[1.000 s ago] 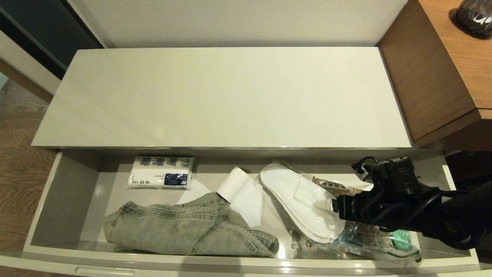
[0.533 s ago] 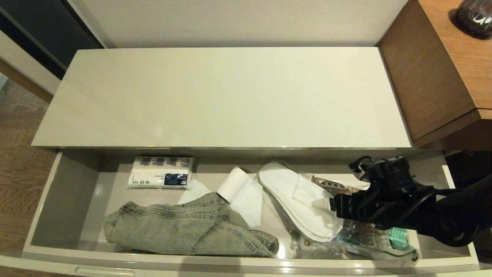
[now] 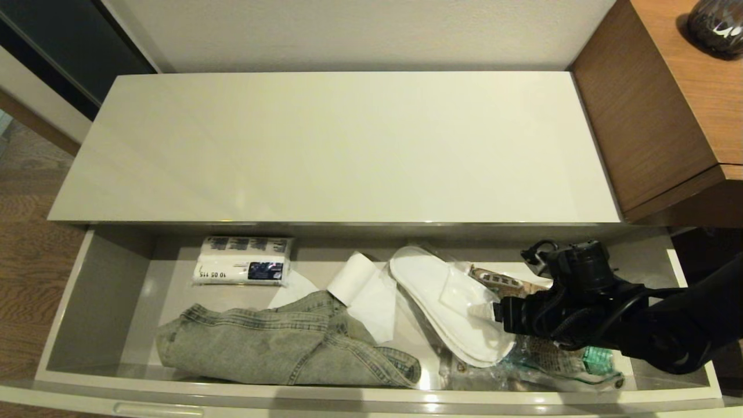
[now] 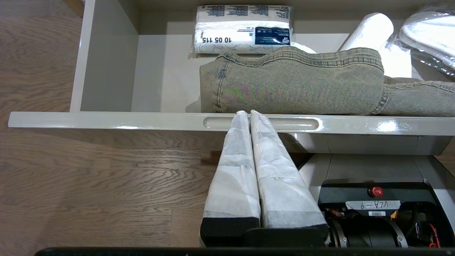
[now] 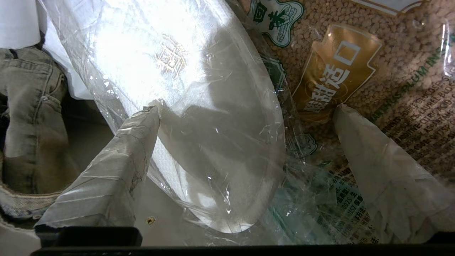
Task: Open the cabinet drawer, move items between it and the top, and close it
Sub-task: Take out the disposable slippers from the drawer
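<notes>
The cabinet drawer (image 3: 64, 302) stands pulled out below the bare cream top (image 3: 336, 145). Inside lie the faded jeans (image 3: 278, 345) at front left and the clear-wrapped white slippers (image 3: 441, 302) right of centre. My right gripper (image 5: 247, 109) is open low over the slippers (image 5: 170, 64). One fingertip (image 5: 151, 115) is at the wrap's edge, the other (image 5: 343, 112) over the brown-and-green packet (image 5: 355, 53). My left gripper (image 4: 246, 113) is shut and empty, its tips in front of a recessed handle (image 4: 302, 123) on the drawer front, with the jeans (image 4: 291, 85) just behind.
A tissue pack (image 3: 244, 260) and a white paper roll (image 3: 351, 278) lie at the drawer's back. The packet (image 3: 557, 357) sits under my right arm. A brown wooden unit (image 3: 656, 116) bearing a dark round object (image 3: 717, 23) adjoins the cabinet's right end. Wooden floor lies to the left.
My right gripper has edged left and a little lower over the slippers' near end, still open. The left gripper has not moved.
</notes>
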Controlling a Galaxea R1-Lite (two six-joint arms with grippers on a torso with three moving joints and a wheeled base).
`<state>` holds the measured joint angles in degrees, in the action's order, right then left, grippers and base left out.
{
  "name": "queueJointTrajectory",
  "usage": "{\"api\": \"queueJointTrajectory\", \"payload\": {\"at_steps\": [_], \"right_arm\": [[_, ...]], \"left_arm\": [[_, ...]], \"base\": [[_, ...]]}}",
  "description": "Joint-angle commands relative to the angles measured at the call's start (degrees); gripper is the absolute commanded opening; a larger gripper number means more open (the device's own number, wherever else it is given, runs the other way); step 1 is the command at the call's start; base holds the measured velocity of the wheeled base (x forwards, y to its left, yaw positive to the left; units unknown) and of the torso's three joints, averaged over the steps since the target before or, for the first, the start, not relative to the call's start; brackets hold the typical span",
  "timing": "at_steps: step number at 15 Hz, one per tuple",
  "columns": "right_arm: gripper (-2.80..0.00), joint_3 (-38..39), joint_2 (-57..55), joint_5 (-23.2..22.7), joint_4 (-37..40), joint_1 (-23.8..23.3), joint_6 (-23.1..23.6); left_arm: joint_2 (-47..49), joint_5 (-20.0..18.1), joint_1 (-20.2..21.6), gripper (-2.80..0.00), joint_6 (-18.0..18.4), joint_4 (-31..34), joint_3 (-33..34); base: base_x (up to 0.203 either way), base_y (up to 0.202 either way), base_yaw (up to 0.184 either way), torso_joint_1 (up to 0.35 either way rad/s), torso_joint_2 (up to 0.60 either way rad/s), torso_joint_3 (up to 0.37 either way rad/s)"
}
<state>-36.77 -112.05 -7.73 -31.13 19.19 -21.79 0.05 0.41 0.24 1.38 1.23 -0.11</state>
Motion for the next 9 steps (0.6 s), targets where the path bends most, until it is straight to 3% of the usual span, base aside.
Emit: {"api": "queueJointTrajectory", "payload": {"at_steps": [1,9], "right_arm": [[0.0,-0.06,-1.95,0.34,-0.59,0.32,-0.36],[0.0,0.03,-2.74,0.34,-2.53,0.67,-0.45]], "left_arm": [[0.04,0.02,0.02,-2.8,0.03,0.0,0.02],[0.04,0.02,0.02,-2.8,0.03,-0.08,0.02]], "base": [[0.0,0.0,0.0,0.0,0.0,0.0],[0.0,0.0,0.0,0.0,0.0,0.0]]}}
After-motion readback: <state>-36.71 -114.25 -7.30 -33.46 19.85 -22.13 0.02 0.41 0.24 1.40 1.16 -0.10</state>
